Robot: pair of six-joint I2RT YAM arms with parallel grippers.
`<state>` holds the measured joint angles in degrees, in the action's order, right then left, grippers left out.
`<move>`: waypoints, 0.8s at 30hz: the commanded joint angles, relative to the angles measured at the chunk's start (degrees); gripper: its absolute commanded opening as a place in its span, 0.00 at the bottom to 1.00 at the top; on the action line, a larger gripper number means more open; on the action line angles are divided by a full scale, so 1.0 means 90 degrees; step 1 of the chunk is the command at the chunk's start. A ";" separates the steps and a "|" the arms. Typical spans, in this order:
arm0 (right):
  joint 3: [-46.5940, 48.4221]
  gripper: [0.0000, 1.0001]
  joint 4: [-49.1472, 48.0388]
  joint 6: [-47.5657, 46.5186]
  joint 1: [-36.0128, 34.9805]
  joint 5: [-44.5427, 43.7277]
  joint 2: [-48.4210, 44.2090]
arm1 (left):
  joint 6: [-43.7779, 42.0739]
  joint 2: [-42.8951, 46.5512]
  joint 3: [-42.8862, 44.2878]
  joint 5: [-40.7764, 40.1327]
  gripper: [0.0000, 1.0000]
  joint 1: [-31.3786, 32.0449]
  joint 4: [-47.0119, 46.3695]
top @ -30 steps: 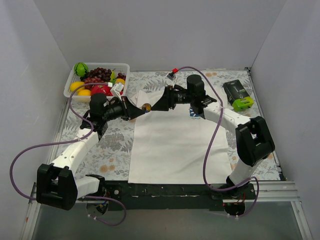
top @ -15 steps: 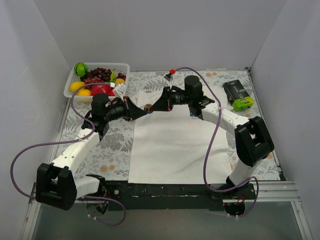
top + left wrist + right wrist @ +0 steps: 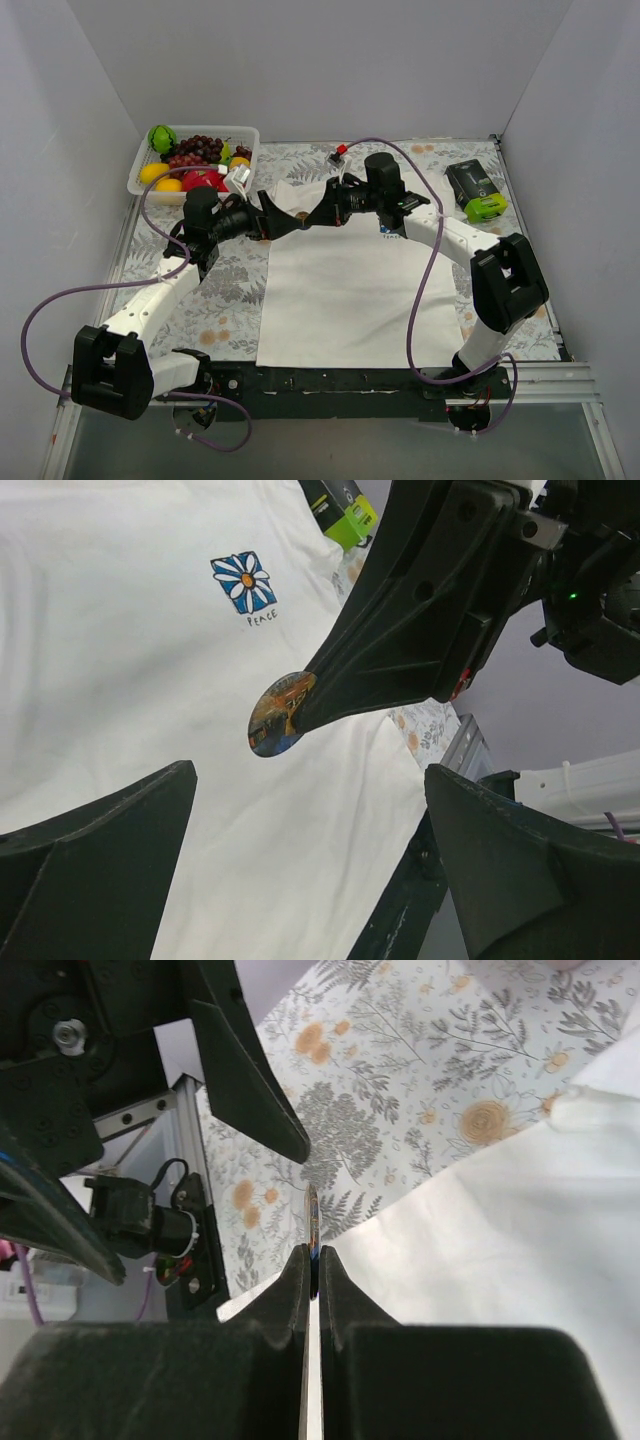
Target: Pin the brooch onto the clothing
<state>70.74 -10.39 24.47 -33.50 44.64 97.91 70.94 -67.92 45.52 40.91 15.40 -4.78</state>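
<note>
Brooch (image 3: 280, 712) in mid-air, with the pinning yet to be done: the small round disc is seen pinched edge-on between the pressed-together fingertips of the right gripper (image 3: 310, 1252). It is held above the far-left part of the white T-shirt (image 3: 340, 290), near that garment's edge. The shirt is laid flat on the floral tablecloth (image 3: 225, 290), and its blue flower logo (image 3: 243, 581) is well apart from the disc.

The left gripper (image 3: 277, 214) is pictured facing the right one, its jaws spread wide. 1 finger is set to each side of the brooch, and neither is seen touching it. The brooch is therefore judged to be carried by the right arm alone.

As for progress, the brooch is judged to be in hand and brought over the clothing, and that much of the job can be counted as done. No contact between disc and cloth is shown, and nothing is fastened to the fabric. It cannot be told whether a pin at the back of the disc is open.

What is left, by this reading, is the main part: the brooch is to be lowered to the shirt and fixed there. The fruit basket (image 3: 135, 180) and the green-and-black device (image 3: 477, 190) at the far corners are not involved.
</note>
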 commanded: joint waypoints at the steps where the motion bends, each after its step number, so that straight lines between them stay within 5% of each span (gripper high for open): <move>1: 0.0217 0.01 0.0452 -0.0658 -0.0009 -0.0507 -0.0380 | 0.0028 0.0232 0.0235 -0.0375 0.98 0.0018 -0.0026; 8: -0.0086 0.01 0.0549 -0.1175 -0.0018 -0.1141 -0.0712 | -0.0059 0.0310 0.0041 -0.0589 0.98 0.0018 0.0189; 24: -0.0438 0.01 0.1438 -0.3870 -0.0945 -0.4928 -0.1611 | -0.0128 0.0574 -0.0116 -0.1293 0.98 -0.0012 0.0394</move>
<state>67.55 2.98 -2.96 -39.51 11.73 86.41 70.70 -65.08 45.32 30.81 15.38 -1.80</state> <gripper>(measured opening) 0.040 0.982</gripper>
